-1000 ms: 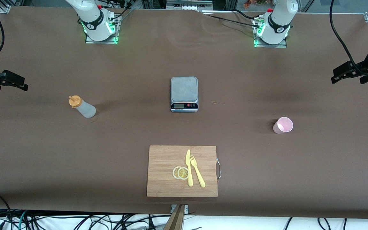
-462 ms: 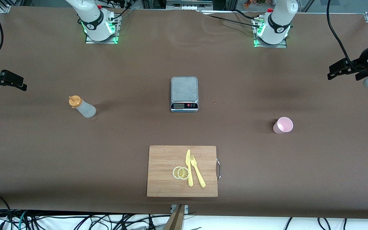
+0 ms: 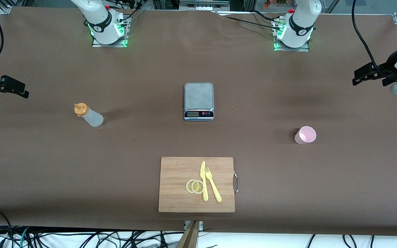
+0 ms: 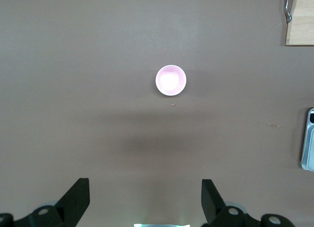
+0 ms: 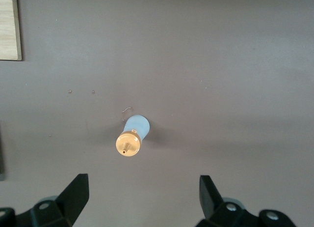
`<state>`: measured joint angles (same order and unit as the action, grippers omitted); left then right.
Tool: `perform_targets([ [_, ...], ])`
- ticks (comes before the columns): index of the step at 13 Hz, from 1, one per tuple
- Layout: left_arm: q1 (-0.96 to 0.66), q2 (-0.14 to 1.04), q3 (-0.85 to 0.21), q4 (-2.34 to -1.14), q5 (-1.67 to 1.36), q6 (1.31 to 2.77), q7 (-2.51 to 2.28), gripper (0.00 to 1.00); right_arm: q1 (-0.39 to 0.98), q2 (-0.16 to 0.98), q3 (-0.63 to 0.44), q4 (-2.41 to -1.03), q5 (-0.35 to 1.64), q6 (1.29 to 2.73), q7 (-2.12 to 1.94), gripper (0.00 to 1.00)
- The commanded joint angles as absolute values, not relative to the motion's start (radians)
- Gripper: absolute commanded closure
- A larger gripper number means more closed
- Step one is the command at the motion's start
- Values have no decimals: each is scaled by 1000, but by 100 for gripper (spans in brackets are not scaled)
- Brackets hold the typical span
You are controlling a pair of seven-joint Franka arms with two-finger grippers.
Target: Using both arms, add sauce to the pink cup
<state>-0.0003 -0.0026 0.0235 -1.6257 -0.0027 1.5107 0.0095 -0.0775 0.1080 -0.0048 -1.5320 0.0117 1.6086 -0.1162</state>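
Observation:
The sauce bottle (image 3: 90,116) with its orange cap stands upright toward the right arm's end of the table. It also shows in the right wrist view (image 5: 132,137). My right gripper (image 3: 21,90) is open and empty, high over that end of the table, apart from the bottle. The pink cup (image 3: 305,135) stands upright and looks empty toward the left arm's end, and it shows in the left wrist view (image 4: 170,80). My left gripper (image 3: 360,76) is open and empty, high over that end, apart from the cup. Each wrist view shows its own fingers spread wide: left (image 4: 145,197), right (image 5: 143,193).
A grey scale (image 3: 199,101) sits mid-table between bottle and cup. A wooden cutting board (image 3: 177,186) lies nearer the front camera, with two lemon slices (image 3: 195,186), a yellow knife (image 3: 203,181) and a fork (image 3: 213,184) on it.
My left gripper has shifted slightly toward the table's middle and the robots' bases. The right gripper has barely moved. Bottle and cup have not moved.

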Motion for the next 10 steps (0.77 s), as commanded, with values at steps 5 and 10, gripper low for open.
perform_targets([
  [5,9,-23,15,-1652,15,1528,23,0,-83,104,-3,-1520,9,1606,-114,0],
  [10,9,3,15,-1652,15,1601,23,0,-83,104,-3,-1522,9,1606,-114,0],
])
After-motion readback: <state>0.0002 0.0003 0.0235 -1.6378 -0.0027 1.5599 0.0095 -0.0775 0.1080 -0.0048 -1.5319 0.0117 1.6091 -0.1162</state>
